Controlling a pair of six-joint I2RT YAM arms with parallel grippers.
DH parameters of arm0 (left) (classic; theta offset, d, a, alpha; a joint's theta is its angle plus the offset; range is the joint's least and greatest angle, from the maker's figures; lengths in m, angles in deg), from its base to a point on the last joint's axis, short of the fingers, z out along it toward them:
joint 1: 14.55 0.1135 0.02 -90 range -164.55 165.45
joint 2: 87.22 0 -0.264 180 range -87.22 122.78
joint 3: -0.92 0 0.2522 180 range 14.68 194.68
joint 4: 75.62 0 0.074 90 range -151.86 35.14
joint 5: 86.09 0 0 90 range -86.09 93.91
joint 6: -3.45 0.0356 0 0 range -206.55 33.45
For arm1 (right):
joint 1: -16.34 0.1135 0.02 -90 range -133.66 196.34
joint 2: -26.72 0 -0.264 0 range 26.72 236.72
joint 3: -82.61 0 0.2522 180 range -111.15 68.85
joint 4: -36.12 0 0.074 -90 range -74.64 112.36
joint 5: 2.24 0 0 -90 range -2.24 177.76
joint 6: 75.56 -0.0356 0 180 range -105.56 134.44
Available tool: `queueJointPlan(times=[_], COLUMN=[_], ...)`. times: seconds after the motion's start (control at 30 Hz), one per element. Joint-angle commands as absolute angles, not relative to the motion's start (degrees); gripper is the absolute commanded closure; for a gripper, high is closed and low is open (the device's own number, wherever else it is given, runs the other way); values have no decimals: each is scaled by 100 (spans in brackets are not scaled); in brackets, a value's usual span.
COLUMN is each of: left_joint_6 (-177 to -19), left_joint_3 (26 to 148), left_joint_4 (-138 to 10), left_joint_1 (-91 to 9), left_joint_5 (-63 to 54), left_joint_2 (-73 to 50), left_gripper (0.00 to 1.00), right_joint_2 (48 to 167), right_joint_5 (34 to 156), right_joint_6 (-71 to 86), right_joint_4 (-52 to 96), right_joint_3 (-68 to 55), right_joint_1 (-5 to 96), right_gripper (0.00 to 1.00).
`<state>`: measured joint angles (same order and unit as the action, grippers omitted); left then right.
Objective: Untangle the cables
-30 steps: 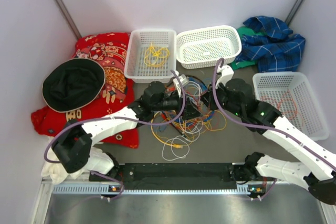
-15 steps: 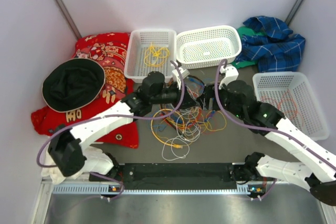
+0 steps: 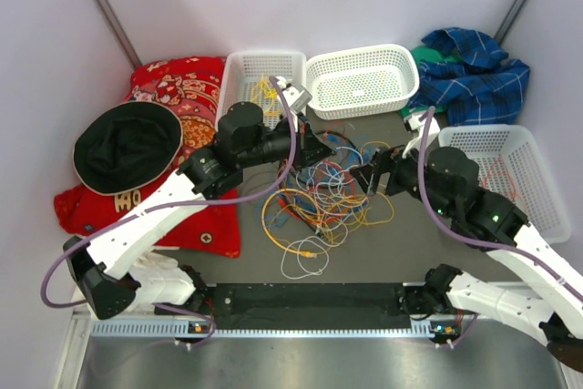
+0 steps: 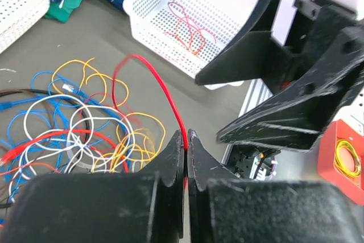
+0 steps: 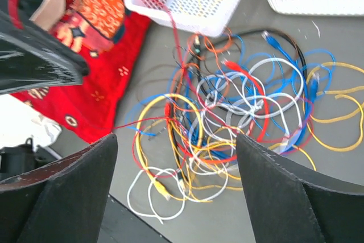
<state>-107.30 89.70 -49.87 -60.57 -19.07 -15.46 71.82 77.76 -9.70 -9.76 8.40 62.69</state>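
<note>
So the left gripper (image 4: 186, 140) is pinched tight on a thin red cable (image 4: 152, 75) that arcs up out of the pile. Right gripper (image 5: 175, 140) hangs wide apart with nothing in it, above the tangle of cables (image 3: 319, 202) lying on the table (image 3: 405, 245) between both arms.

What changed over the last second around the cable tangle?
The left end effector closed on a red cable and pulled back toward the left. The right end effector opened and backed off rightward. The hat and white baskets did not move.
</note>
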Motion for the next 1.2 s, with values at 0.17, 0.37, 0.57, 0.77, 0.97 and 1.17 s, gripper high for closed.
queueJointPlan(times=[0.17,0.37,0.57,0.77,0.97,1.17], left_joint_6=[-10518,-10615,-10685,-10711,-10589,-10859], left_joint_3=[9659,9826,9818,9704,9563,8844], left_joint_4=[-4630,-4683,-4727,-4709,-4490,-4594], left_joint_1=[-6034,-6034,-6034,-6034,-6025,-6034], left_joint_5=[-1621,-1867,-2140,-2166,-1938,-528], left_joint_2=[-1568,-1524,-1656,-1840,-2033,-2367], left_gripper=[100,100,100,100,100,19], right_joint_2=[7321,7452,8172,8840,8921,8727], right_joint_5=[8555,8083,7589,7370,6764,5841], right_joint_6=[-1007,-763,-472,-481,-551,-148], right_joint_4=[27,469,899,1682,1604,-10], right_joint_3=[609,803,732,733,531,-891], right_joint_1=[6336,6336,6336,6336,6327,6336], right_gripper=[22,22,23,32,100,100])
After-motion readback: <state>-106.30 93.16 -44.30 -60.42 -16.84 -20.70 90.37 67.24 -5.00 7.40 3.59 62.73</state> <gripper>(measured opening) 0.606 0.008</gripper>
